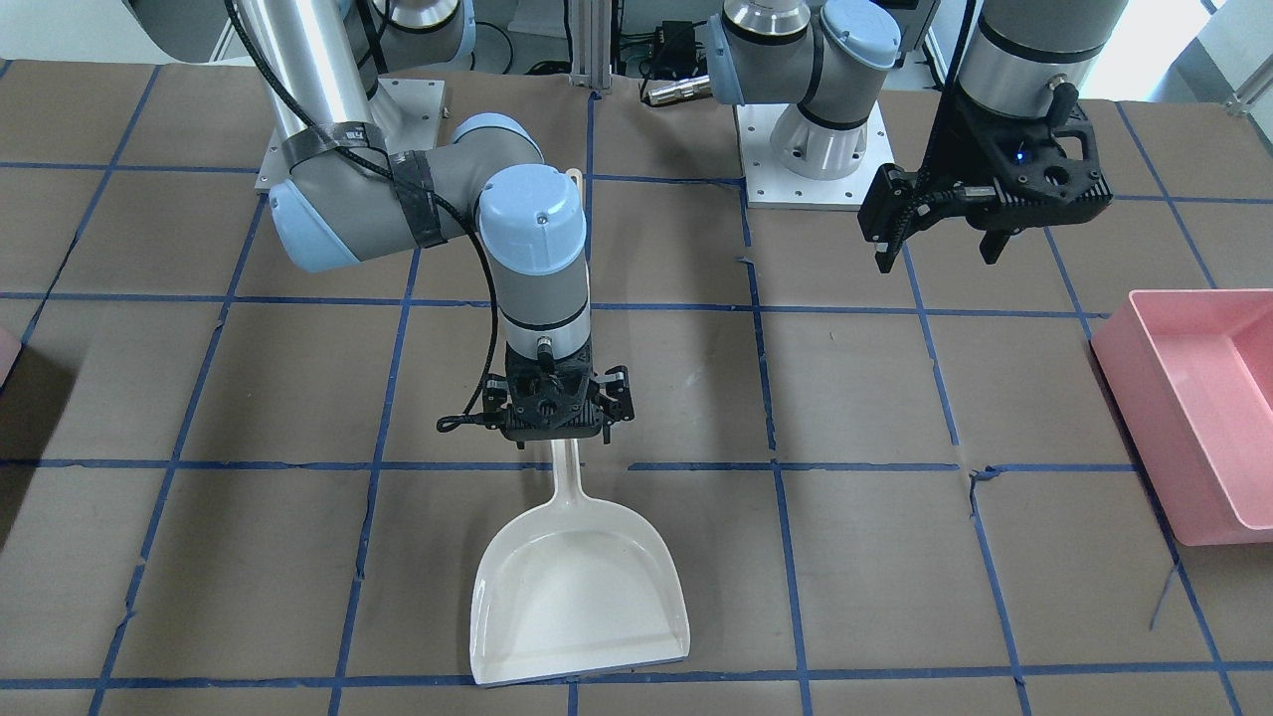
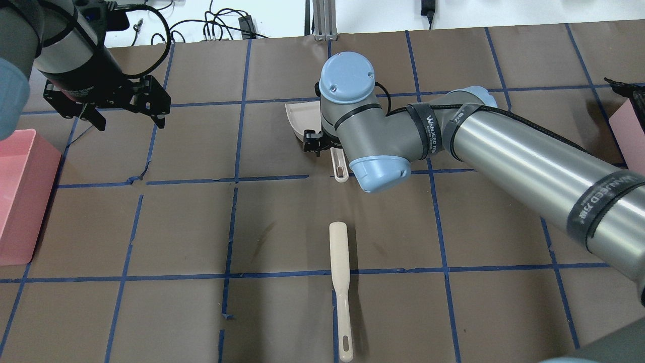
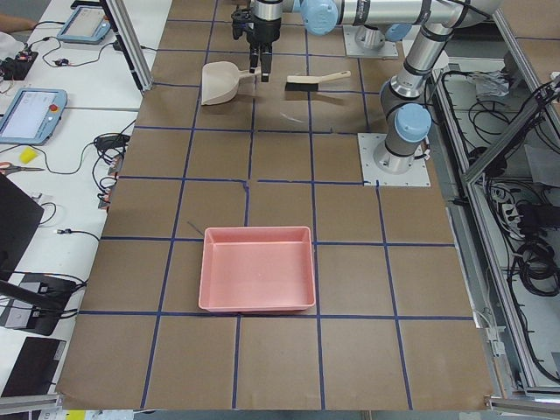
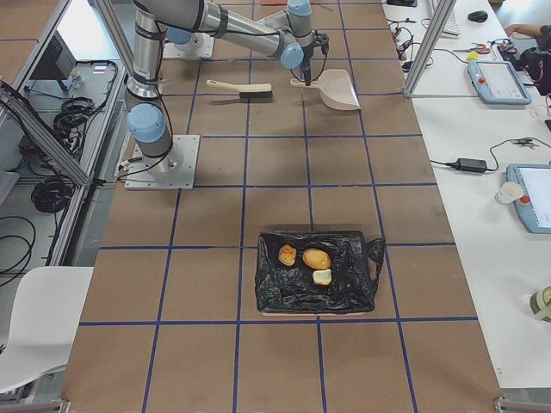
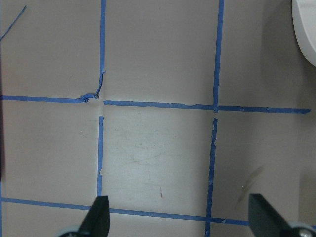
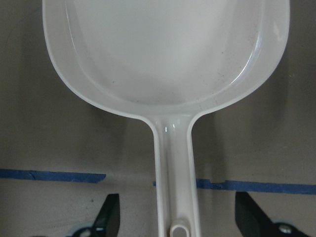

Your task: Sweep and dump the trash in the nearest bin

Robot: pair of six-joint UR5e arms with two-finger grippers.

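Evidently, with trash (image 4: pixel 316 258) in the bin (image 4: pixel 274 297) and pan (image 6: pixel 168 54) empty, right tool (image 6: pixel 178 217), released astride the handle (image 6: pixel 173 163), should rise straight; left tool (image 5: pixel 180 215) hangs released.

Wide exteriors, downward wrist close-ups, shared dustpan (image 1: pixel 577 587)

The table (image 1: pixel 855 557) is covered in brown paper crossed by a grid of blue tape lines (image 1: pixel 696 307), torn in places. A white dustpan (image 1: pixel 582 597) lies flat near the operators' edge. A cream hand brush (image 2: pixel 340 282) lies nearer the robot. A pink tub (image 1: pixel 1203 408) sits at the robot's left end, and a bin (image 4: pixel 344 292) lined with a black bag at the right end. Two white base plates (image 1: pixel 761 189) are fixed along the robot's side.
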